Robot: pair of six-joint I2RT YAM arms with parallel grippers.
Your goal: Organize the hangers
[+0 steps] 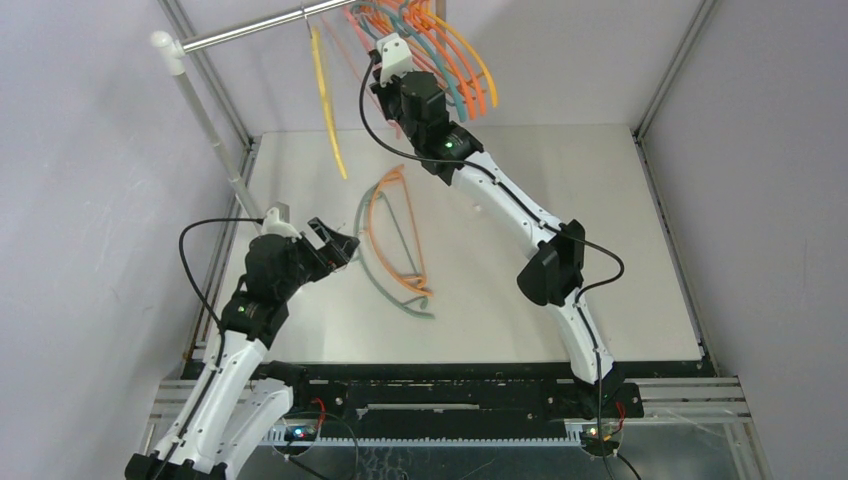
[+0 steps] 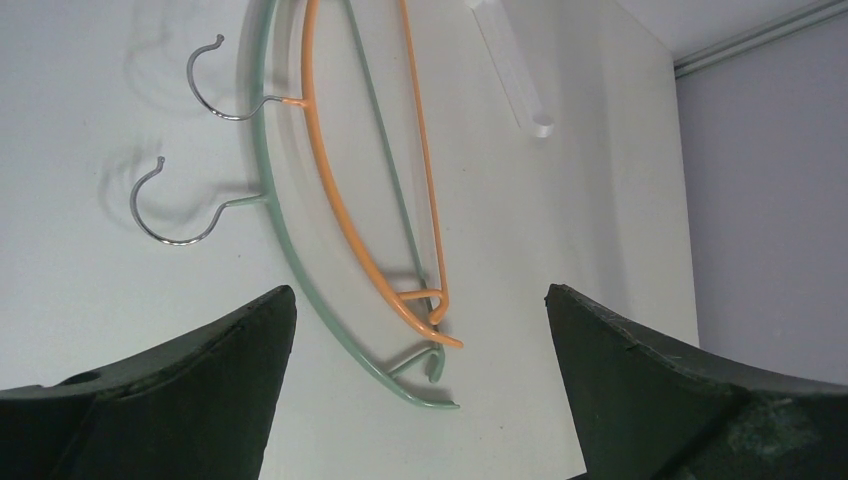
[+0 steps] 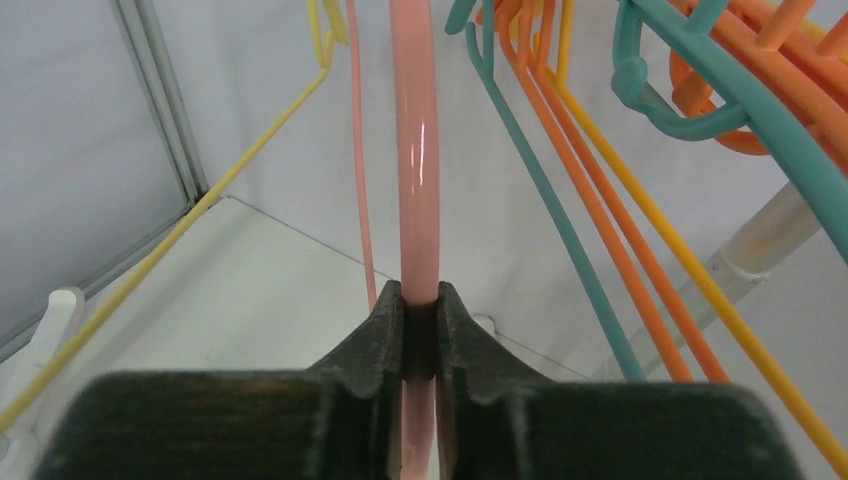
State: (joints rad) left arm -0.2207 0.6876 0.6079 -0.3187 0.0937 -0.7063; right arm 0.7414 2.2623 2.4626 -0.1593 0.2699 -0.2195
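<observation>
A silver rail runs across the back left. Several orange, teal and yellow hangers hang from it, and one yellow hanger hangs apart to the left. My right gripper is raised by the rail and shut on a pink hanger. An orange hanger and a teal hanger lie overlapped on the table. They show in the left wrist view as orange and teal. My left gripper is open and empty well above the table, by their left side.
A white post holds up the rail's left end. A second white post shows in the left wrist view. Grey walls with metal frame strips close in the white table on three sides.
</observation>
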